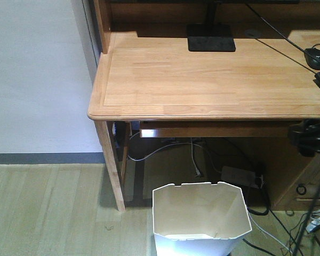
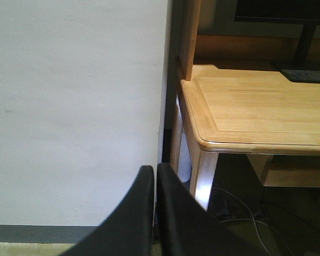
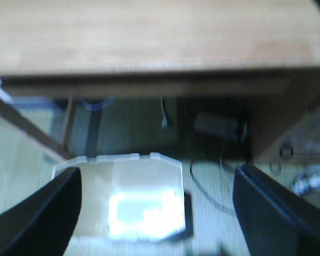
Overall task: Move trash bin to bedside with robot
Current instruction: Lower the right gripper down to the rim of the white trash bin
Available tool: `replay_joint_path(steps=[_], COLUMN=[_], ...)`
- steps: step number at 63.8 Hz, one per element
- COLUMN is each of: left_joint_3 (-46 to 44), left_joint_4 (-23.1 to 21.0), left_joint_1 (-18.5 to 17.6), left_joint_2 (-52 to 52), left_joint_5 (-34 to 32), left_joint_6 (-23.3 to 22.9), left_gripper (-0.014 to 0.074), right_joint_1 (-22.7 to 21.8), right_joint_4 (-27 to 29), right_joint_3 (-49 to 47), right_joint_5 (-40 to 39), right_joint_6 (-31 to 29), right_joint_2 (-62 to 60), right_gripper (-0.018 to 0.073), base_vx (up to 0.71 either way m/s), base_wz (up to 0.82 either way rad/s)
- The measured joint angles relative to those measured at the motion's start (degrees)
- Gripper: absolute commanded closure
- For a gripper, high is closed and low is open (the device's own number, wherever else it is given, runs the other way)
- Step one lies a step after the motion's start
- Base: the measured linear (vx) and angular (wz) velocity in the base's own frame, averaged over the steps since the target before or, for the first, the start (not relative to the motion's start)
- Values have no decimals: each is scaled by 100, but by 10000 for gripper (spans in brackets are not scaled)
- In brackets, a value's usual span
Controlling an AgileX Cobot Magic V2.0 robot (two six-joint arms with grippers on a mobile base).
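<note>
White trash bin [image 1: 198, 207]: one, below tabletop [image 1: 202, 80] edge; we see bare inside walls.
Left end effector [image 2: 155, 169]: closed, empty.
Right end effector [image 3: 156, 176]: wide open, empty.

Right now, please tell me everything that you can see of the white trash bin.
The trash bin is white thin plastic with an angular, notched rim, narrowing downward. It stands upright and looks empty on the wooden floor, in front of the desk. Nothing grips it; the right end effector hangs open higher up, to the right of it.
</note>
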Motion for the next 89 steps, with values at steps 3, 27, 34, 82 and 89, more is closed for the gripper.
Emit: replay_joint_path(steps=[3, 27, 34, 82, 89], left_joint_3=[0, 0, 0, 0, 0], left_joint_4=[0, 0, 0, 0, 0], left_joint_1=[0, 0, 0, 0, 0], left_joint_2=[0, 0, 0, 0, 0], left_joint_5=[0, 0, 0, 0, 0], left_joint_6=[0, 0, 0, 0, 0], left_gripper=[602, 602, 602, 602, 602], right_joint_1=[0, -448, -766, -1043, -1043], right_joint_4=[5, 1045, 1799, 2809, 2814], right_joint_3=[-107, -336, -342, -1442, -1763], right_joint_5=[155, 70, -127, -1744, -1744], right_joint_6=[-23, -1241, -2056, -4206, -4322], right_joint_2=[328, 2208, 2740, 6601, 7143], right_gripper=[-14, -14, -14, -7, -7], base_vx=[0, 0, 0, 0, 0], base_wz=[0, 0, 0, 0, 0])
